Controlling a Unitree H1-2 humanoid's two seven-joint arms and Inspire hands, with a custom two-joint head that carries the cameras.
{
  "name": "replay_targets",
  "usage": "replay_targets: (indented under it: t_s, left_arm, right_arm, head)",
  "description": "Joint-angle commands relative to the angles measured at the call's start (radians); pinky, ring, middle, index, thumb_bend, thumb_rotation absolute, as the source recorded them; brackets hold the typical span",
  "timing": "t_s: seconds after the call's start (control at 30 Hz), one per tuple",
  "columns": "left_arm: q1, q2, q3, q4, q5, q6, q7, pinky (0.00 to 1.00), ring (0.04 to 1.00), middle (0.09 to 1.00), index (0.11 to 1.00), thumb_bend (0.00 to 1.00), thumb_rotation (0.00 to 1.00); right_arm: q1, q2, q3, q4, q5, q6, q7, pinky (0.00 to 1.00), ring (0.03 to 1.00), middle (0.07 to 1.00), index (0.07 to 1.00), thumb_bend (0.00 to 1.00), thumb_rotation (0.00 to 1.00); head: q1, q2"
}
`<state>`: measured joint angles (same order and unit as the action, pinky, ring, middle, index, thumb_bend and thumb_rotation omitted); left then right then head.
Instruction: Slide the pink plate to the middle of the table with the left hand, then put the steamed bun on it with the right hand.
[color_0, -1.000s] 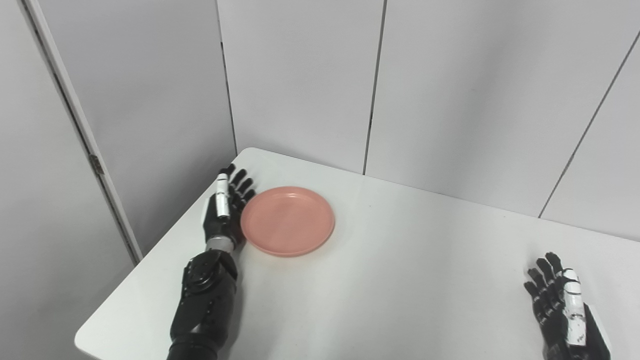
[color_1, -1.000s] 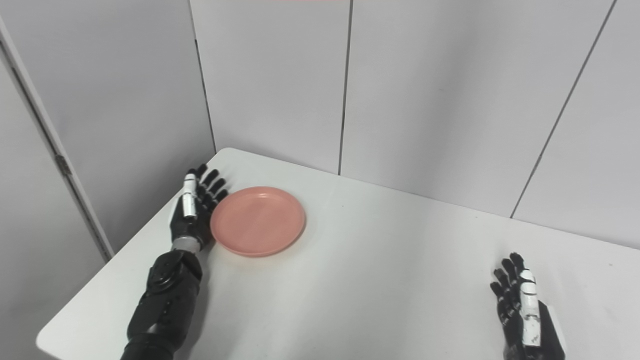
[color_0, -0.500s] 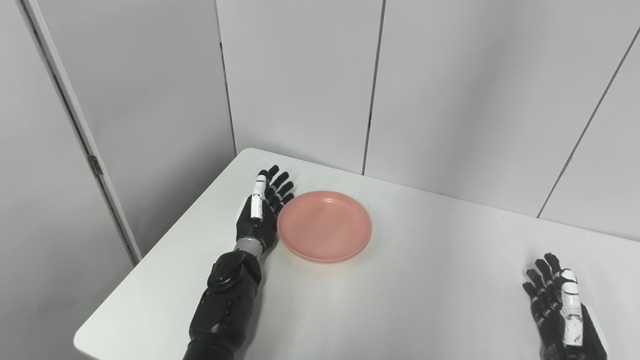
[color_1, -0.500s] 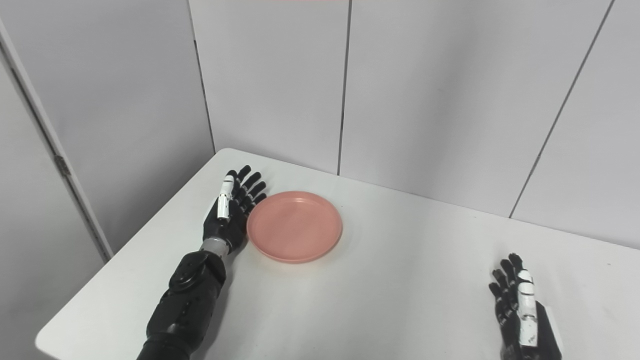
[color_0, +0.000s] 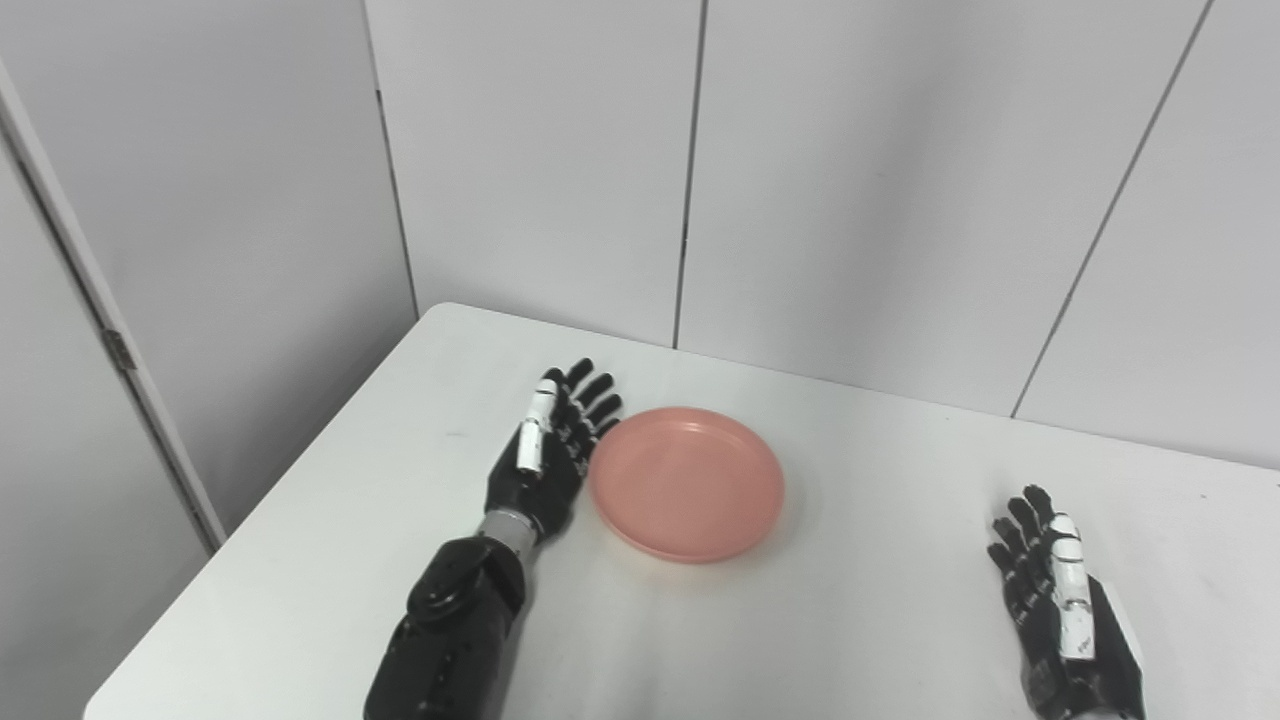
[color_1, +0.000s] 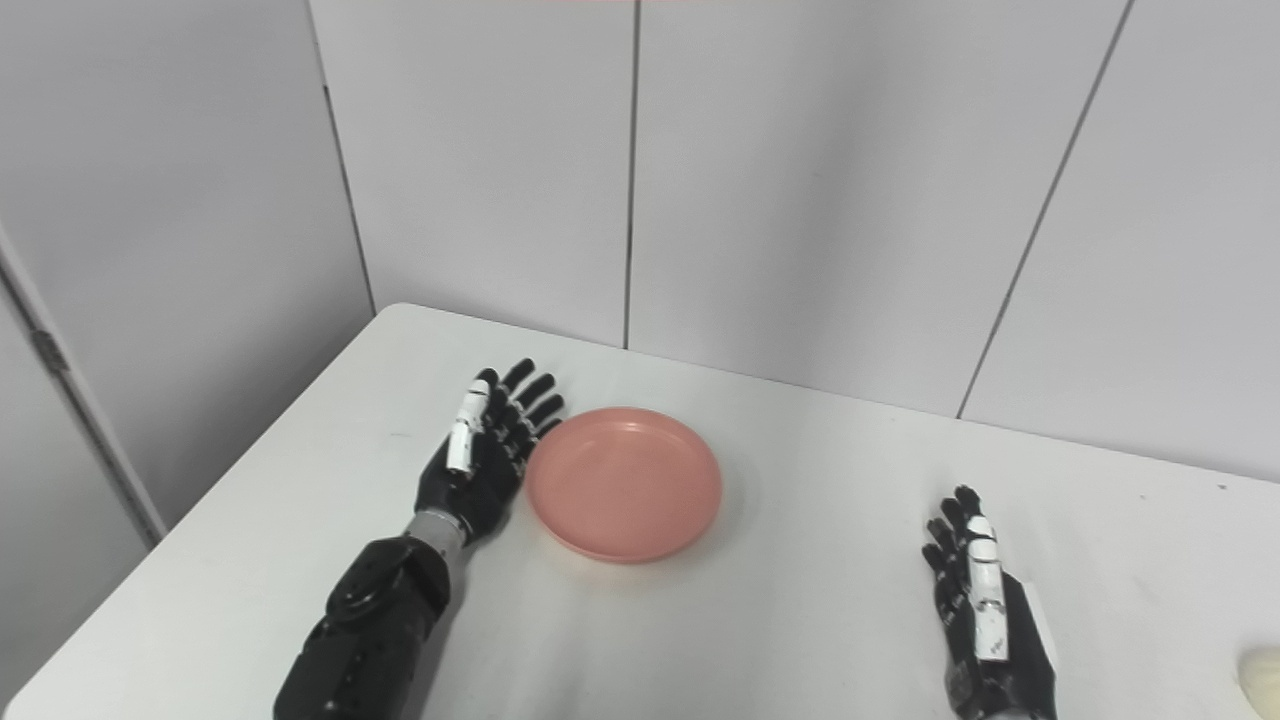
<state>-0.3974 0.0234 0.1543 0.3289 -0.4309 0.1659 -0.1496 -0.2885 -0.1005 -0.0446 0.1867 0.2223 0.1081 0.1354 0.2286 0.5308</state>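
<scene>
pink plate (color_0: 686, 482) slid twd table (color_0: 300, 560) middle, l hand (color_0: 548, 462) fingers apart against rim, r hand (color_0: 1062, 610) fingers apart

Matt plastics on a smooth white top

The plate (color_0: 687, 482) looks like smooth pink plastic with a soft, low sheen and a faint highlight along its raised rim. The table (color_0: 840, 620) has a smooth white surface, matt to satin, showing only blurred shadows under things. The left hand (color_0: 548, 457) and right hand (color_0: 1062, 605) are black, hard-looking plastic with glossy white segments on one finger each; a dull silver metal ring sits at the left wrist. The bun (color_1: 1262, 680), barely in view, looks pale and matt. The wall panels (color_0: 850, 180) are plain, flat grey-white, without gloss.
</scene>
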Motion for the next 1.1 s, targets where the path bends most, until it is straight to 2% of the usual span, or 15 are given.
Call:
replay_targets:
  t_s: [0.0,0.23,0.43,0.57,0.8,0.93,1.07]
  left_arm:
    - [0.046,-0.018,-0.035,0.029,0.014,0.107,0.002,0.98,0.953,0.959,0.958,0.39,1.00]
    - [0.063,-0.039,-0.093,0.079,0.024,0.097,-0.049,0.97,0.948,0.956,0.960,0.40,1.00]
    - [0.089,-0.051,-0.125,0.067,0.022,0.104,-0.091,0.96,0.945,0.956,0.956,0.41,1.00]
    - [0.102,-0.054,-0.136,0.052,0.023,0.116,-0.096,0.94,0.929,0.942,0.940,0.42,1.00]
    - [0.117,-0.049,-0.141,0.038,0.022,0.125,-0.103,0.93,0.920,0.933,0.931,0.42,1.00]
    - [0.116,-0.044,-0.136,0.046,0.020,0.122,-0.102,0.93,0.915,0.927,0.918,0.43,1.00]
    - [0.112,-0.036,-0.131,0.058,0.019,0.119,-0.105,0.94,0.920,0.931,0.920,0.43,1.00]
  right_arm:
    - [0.039,0.022,0.020,0.046,-0.016,0.048,-0.003,1.00,1.000,1.000,1.000,0.31,1.00]
    - [0.035,0.024,0.029,0.061,-0.024,0.035,0.003,1.00,1.000,1.000,1.000,0.31,1.00]
    - [0.034,0.040,0.029,0.065,-0.023,0.028,-0.009,1.00,1.000,1.000,1.000,0.31,1.00]
    - [0.037,0.047,0.032,0.054,-0.030,0.041,-0.021,1.00,1.000,1.000,1.000,0.31,1.00]
    - [0.036,0.049,0.039,0.065,-0.032,0.022,-0.013,1.00,1.000,1.000,1.000,0.32,1.00]
    - [0.035,0.053,0.038,0.065,-0.036,0.026,-0.023,1.00,0.999,1.000,1.000,0.32,1.00]
    - [0.028,0.058,0.034,0.077,-0.044,0.019,-0.036,1.00,0.995,1.000,1.000,0.33,1.00]
  head:
    - [-0.021,0.006]
    - [-0.058,0.016]
    - [-0.115,0.027]
    - [-0.134,0.030]
    - [-0.168,0.034]
    - [-0.168,0.034]
    - [-0.202,0.033]
